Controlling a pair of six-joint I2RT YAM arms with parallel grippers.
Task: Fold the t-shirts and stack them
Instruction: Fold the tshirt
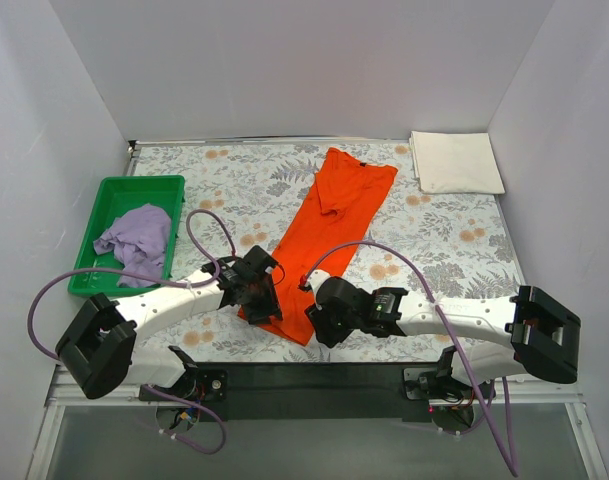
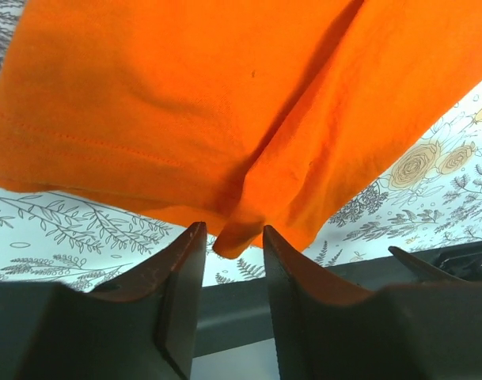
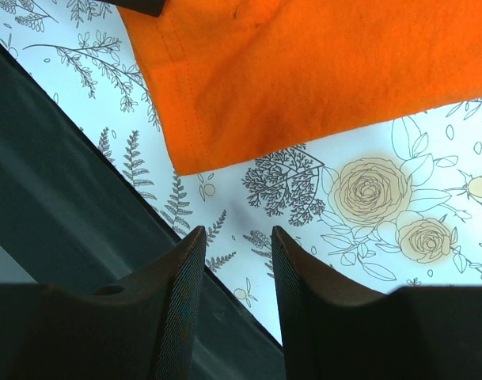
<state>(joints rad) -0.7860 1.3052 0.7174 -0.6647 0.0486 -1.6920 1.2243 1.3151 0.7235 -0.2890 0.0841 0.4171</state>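
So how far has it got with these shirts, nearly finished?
Roughly a third, I'd say. The cream-white t-shirt already lies folded at the far right corner. The orange t-shirt is in hand: folded narrow, its near edge bunched between the fingers of the left gripper, with the right gripper open beside its corner. The lilac t-shirt lies crumpled in the green tray; nothing is stacked yet.
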